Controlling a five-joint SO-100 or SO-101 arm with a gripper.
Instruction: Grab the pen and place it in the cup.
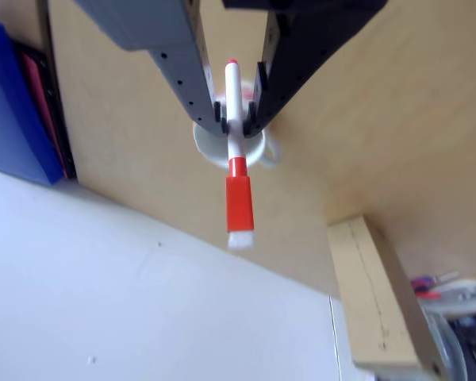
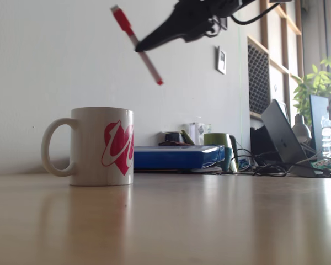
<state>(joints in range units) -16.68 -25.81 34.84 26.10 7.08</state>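
Pen held in the air above the mug

From table height in the fixed view, the gripper (image 2: 139,47) hangs high over the wooden table (image 2: 209,221), its dark fingers pinched on the pen (image 2: 137,44) around the upper part of the white barrel. The pen sits tilted, the long orange-red cap section up and to the left, the small red tip pointing down and to the right. It is well clear of everything below it.

The cup (image 2: 102,146) stands upright on the table beneath, a white mug with a handle on its left side and a pink-red swirl on its wall. In this view the pen's lower tip hangs a little right of the mug's rim and well above it.

The other view looks down past the gripper (image 1: 236,113): a grey finger on the left and a black finger on the right squeeze the pen (image 1: 236,151) between them, and the cup (image 1: 258,152) shows as a white rim right behind the grip, far below. The red section and white end of the pen come toward the camera, blurred.

Behind the mug a blue box (image 2: 176,156) lies flat by the wall, with a green cup (image 2: 218,143) and a laptop (image 2: 284,135) farther right
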